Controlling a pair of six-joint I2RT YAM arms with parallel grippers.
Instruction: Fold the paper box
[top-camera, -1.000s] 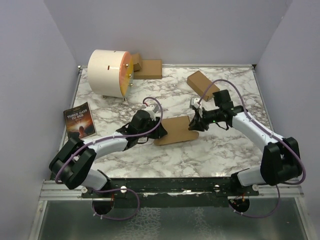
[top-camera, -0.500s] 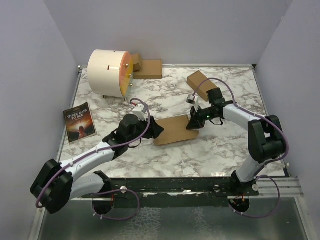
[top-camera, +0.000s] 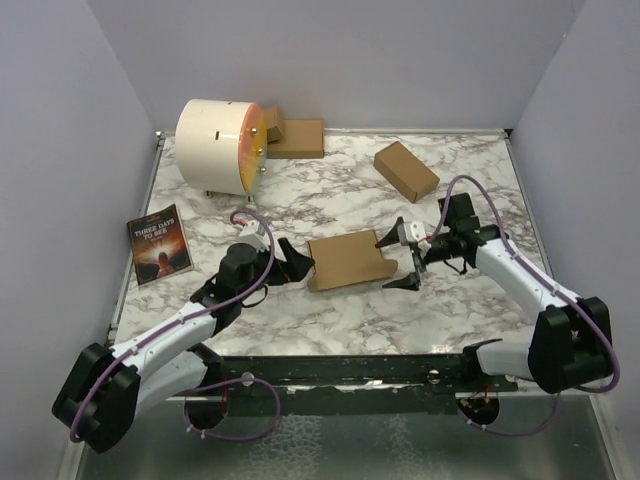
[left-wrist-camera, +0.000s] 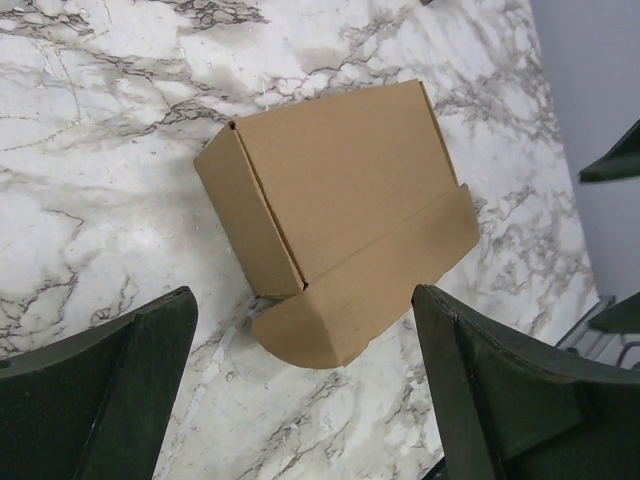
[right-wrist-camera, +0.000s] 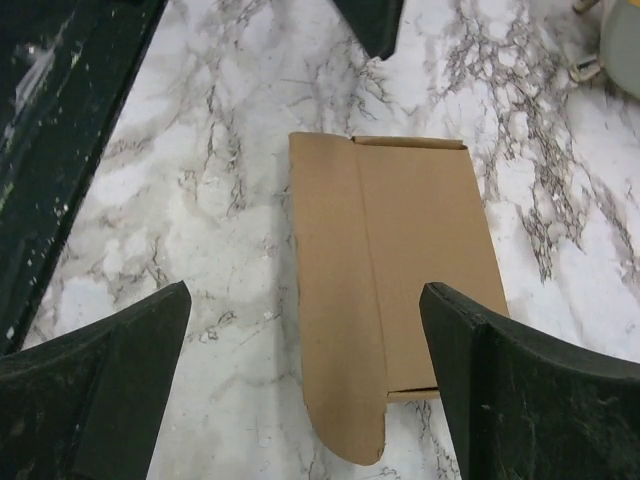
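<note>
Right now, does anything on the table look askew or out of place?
Only the paper box: it lies at a slant, its rounded flap sticking out untucked along one edge. Nothing looks spilled or torn.

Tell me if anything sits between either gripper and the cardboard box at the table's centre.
Nothing visible does. The left gripper and right gripper flank the cardboard box, jaws open; only bare table lies between.
</note>
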